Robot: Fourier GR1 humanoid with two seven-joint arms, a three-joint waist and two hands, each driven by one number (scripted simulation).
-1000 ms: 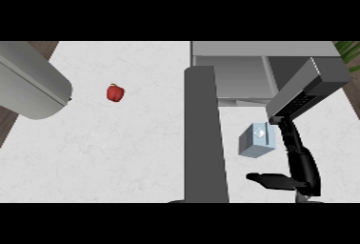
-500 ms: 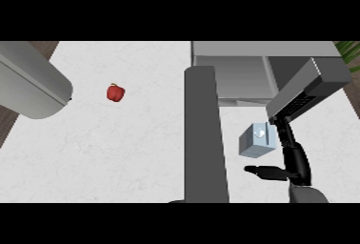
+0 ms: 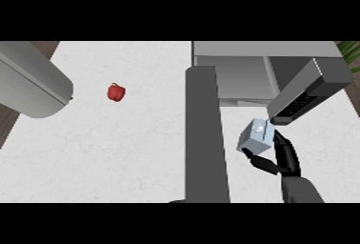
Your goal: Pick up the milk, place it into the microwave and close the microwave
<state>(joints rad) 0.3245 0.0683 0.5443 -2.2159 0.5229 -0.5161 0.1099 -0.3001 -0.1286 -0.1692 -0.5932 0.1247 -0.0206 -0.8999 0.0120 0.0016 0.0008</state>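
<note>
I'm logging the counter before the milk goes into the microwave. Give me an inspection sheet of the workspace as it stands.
Surface: white counter, faintly marbled.
Job's things: milk carton tilted, in front of the microwave; whether it touches the counter cannot be told. The microwave is open, and nothing shows inside it. The long grey panel is apparently its door, swung out.
Clutter: red pepper, far left of the carton.
Hands: right hand curled round the milk carton; left hand not in view.
Cables: nothing seen.
Surroundings: large grey rounded shape at the left edge, cannot tell what it is; green leaves at top right.
</note>
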